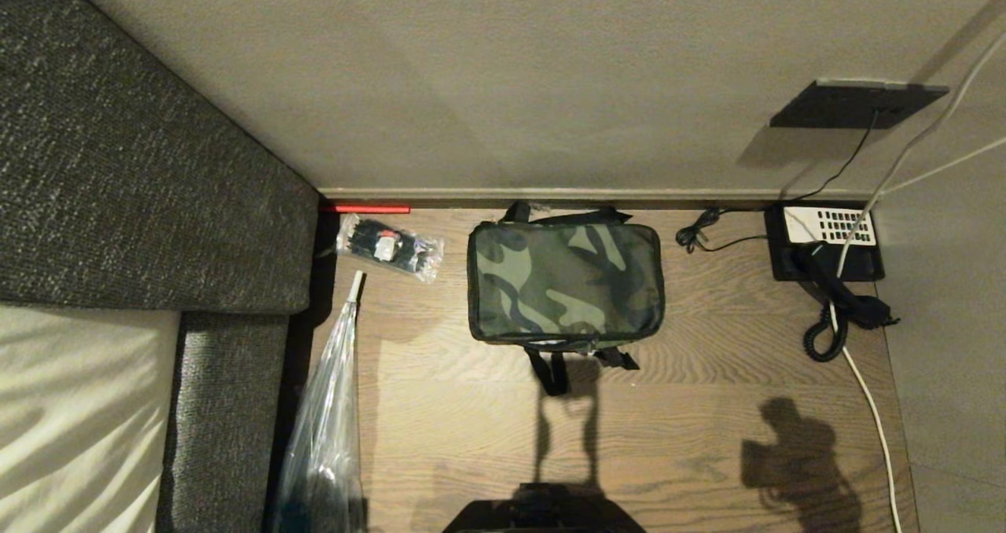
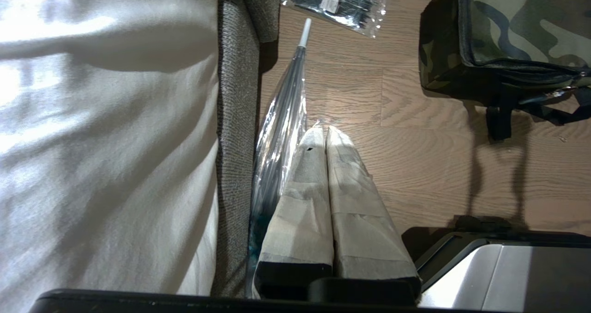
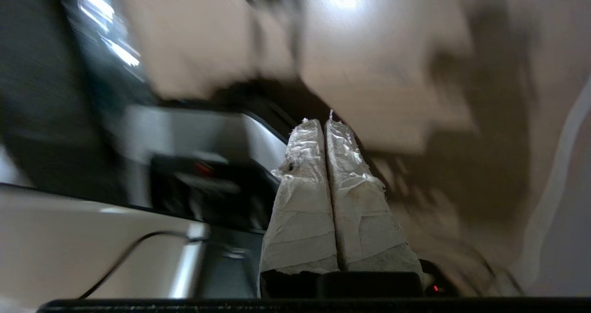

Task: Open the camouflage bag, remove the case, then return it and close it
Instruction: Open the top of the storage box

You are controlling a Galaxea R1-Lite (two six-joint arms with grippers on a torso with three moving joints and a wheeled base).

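Head view: the bag (image 1: 566, 280) lies flat and zipped shut on the wooden table (image 1: 692, 423), its far edge against the wall (image 1: 550, 77), its black straps (image 1: 550, 368) trailing toward the robot. No case shows.

Left gripper (image 2: 322, 129): the two taped fingers (image 2: 304, 183) are pressed together and hold nothing. It hangs high over the table's near part. Just beside it on one side lies a clear wrapped umbrella (image 2: 279, 133) along the grey sofa edge (image 2: 233, 133); ahead of its tips lies a small clear packet (image 2: 339, 1); the bag (image 2: 512, 36) stands ahead and off to the other side, apart from it. Bare wood separates the tips from the bag.

Right gripper (image 3: 323, 123): the wrapped fingers (image 3: 302, 188) are pressed together, nothing between them; its surroundings are blurred and cannot be told.

Past the bag's right edge, near the table's right rim: a black phone (image 1: 825, 246) with white keys, coiled cord (image 1: 825, 340) and a white cable (image 1: 872, 407). A red strip (image 1: 365, 209) lies by the wall. No writing can be read on any item.
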